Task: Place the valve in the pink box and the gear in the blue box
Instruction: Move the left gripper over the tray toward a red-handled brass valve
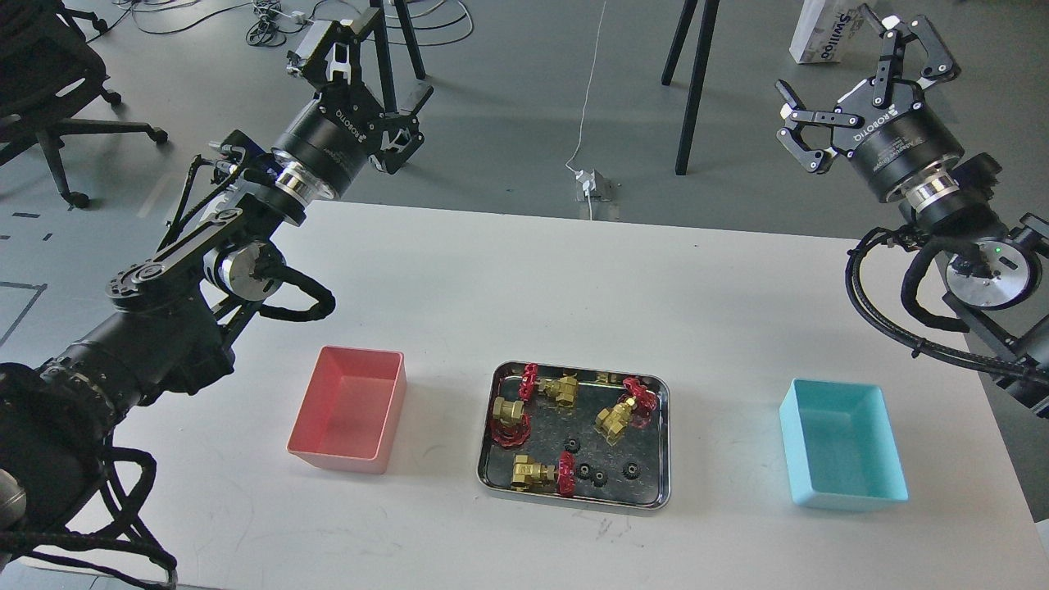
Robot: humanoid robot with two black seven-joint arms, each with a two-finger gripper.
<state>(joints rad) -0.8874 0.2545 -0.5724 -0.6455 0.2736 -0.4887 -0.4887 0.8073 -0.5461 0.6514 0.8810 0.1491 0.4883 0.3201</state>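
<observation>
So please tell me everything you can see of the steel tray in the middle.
The steel tray is a shiny rectangular metal dish with rounded corners and a low raised rim. It lies flat on the white table, between the pink box and the blue box, touching neither. Inside lie four brass valves with red handwheels and several small black gears.

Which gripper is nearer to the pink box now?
Left. The left gripper hangs above and behind the pink box; the right gripper is far across, beyond the blue box.

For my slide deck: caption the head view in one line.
Both pincers open above the table: four valves and small gears wait in a steel tray between empty pink box and blue box.
</observation>
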